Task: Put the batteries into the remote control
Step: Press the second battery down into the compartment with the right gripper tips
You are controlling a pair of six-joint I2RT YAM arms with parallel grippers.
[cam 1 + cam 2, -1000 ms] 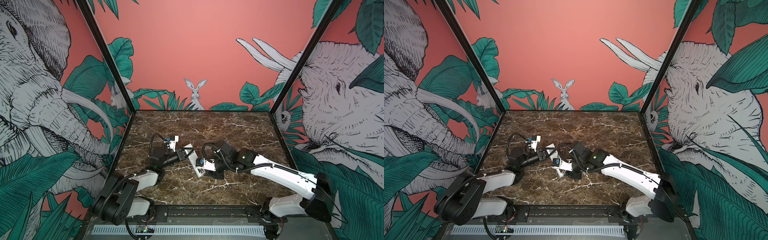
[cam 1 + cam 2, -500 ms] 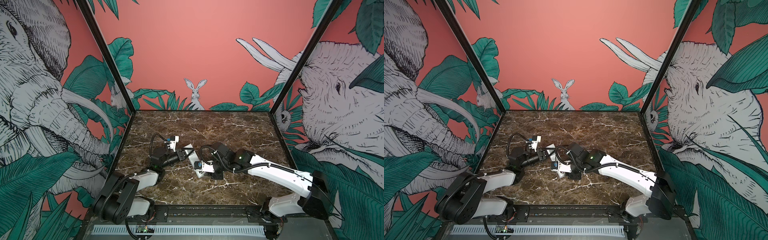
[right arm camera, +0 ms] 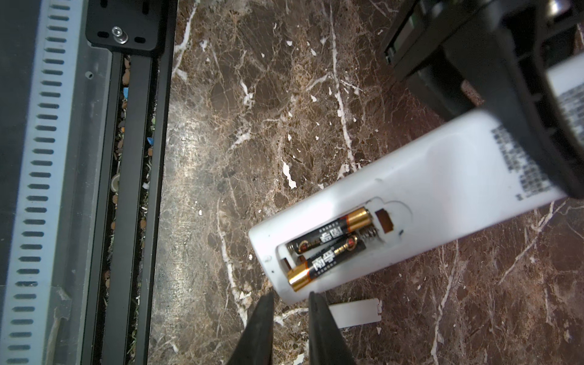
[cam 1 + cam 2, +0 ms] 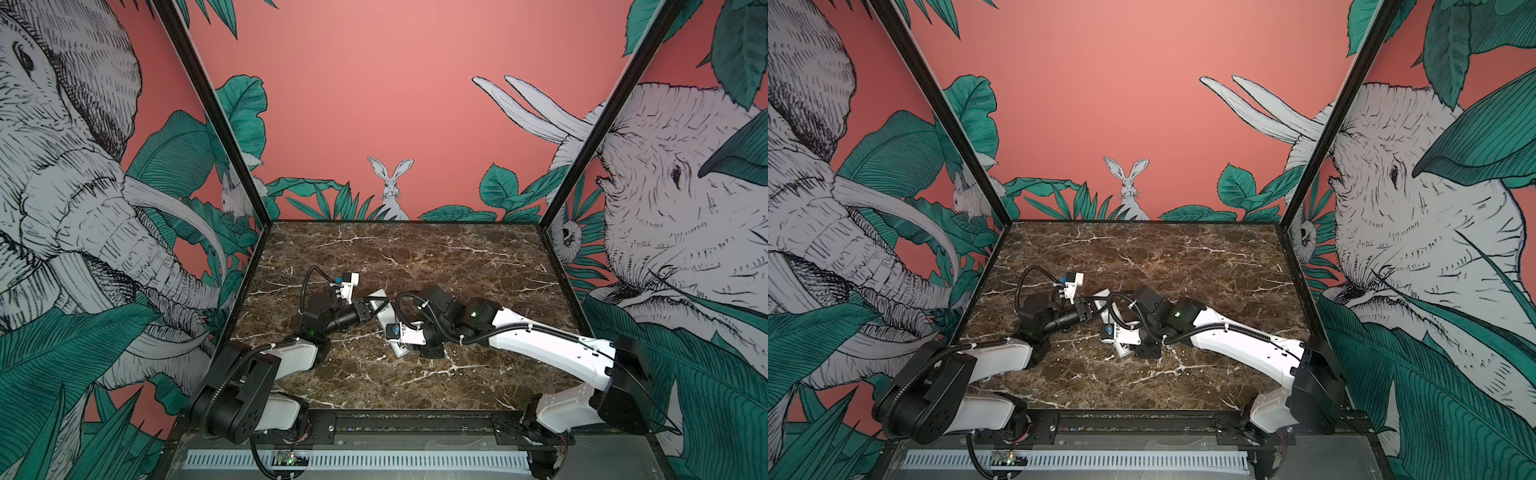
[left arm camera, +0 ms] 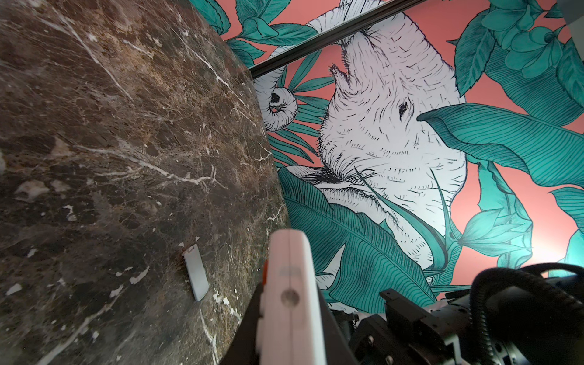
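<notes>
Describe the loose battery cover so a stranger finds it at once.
Above the dark marble table, find the long white remote control with two batteries in its open bay. Near that battery end, on the marble, lies the cover: a short, thin white plate. Unlike the remote, it is blank: no print, no batteries.

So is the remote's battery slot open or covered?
Open: both batteries show in the remote's slot, and the white cover plate lies apart on the marble.

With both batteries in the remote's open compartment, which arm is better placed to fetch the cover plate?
Right, probably. The left gripper is shut on the remote control; the right gripper is empty, and the cover plate lies right beside it.
</notes>
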